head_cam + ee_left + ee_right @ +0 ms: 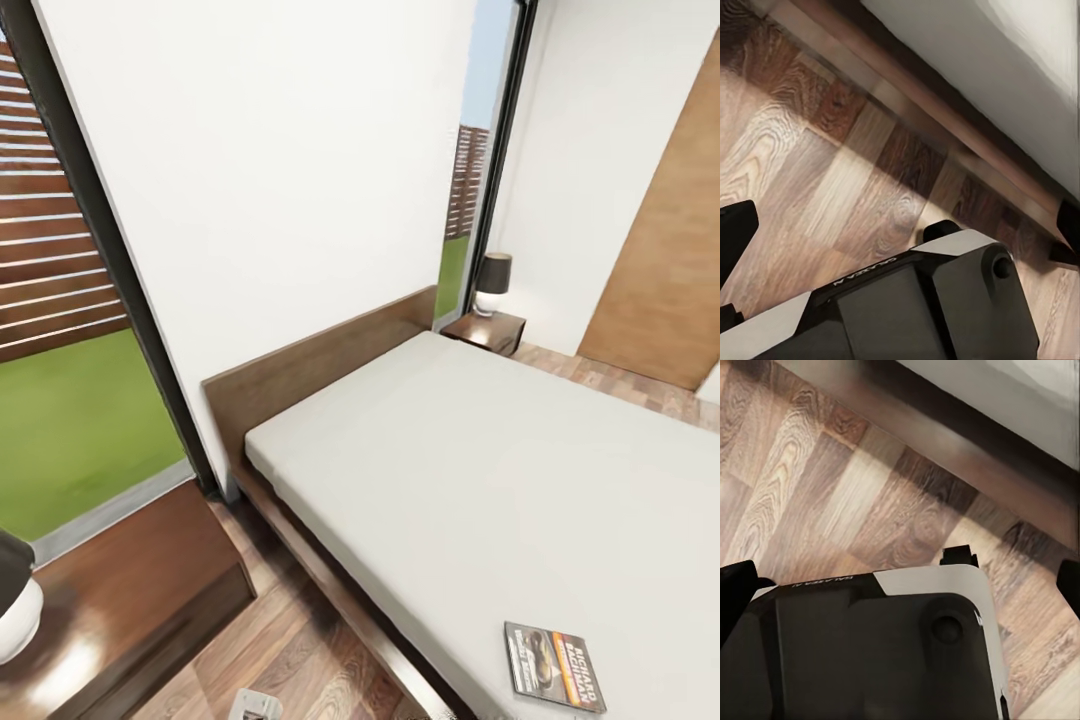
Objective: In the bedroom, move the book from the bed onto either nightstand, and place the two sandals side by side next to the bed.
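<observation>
The robot's left arm [922,307] is a chunky black block with a light grey band on top and small letters (they look back to front). The right arm [870,652] has the same black shell, grey-white edge and one round screw.

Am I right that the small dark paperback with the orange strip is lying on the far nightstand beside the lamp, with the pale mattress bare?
Not quite. The head view shows the small dark paperback with the orange strip lying on the pale grey-white mattress, near its closest edge. The far reddish-brown nightstand carries just the dark-shaded lamp.
</observation>
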### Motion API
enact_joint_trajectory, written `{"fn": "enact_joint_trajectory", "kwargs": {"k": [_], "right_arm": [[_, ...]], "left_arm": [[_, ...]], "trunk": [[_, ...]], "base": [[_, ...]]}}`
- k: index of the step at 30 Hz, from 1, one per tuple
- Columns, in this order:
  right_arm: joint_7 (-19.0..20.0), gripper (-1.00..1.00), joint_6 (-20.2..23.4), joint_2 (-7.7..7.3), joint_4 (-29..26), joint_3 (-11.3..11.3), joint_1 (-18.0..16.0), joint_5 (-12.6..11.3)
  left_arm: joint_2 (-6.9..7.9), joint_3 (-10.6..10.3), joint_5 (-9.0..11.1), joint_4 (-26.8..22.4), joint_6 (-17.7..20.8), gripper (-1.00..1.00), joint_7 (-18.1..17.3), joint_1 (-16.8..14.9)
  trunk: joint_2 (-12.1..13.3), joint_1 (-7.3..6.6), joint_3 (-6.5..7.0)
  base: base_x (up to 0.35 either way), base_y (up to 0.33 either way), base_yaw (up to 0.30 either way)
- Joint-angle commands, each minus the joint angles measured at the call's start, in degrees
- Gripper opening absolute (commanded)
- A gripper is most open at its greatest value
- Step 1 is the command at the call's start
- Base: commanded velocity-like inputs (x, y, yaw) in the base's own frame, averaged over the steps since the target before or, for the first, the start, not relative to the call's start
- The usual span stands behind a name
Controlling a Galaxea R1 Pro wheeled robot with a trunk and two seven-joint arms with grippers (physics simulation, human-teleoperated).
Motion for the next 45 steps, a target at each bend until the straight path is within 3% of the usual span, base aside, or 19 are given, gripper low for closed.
{"fn": "enact_joint_trajectory", "kwargs": {"k": [1, 45], "right_arm": [[0.3, 1.0, 0.1, 0.02, 0.0, -0.5, 0.0, 0.6], [0.3, 1.0, 0.1, 0.01, 0.0, -0.5, 0.0, 0.6]], "left_arm": [[0.02, 0.0, 0.0, 0.0, -0.3, 1.0, -0.2, 0.0], [0.04, 0.0, 0.0, 0.0, -0.3, 1.0, -0.2, 0.0]], "trunk": [[-0.1, 0.03, -0.12], [-0.1, 0.03, -0.12]], "base": [[0.0, 0.0, -0.233], [0.0, 0.0, -0.234]]}}
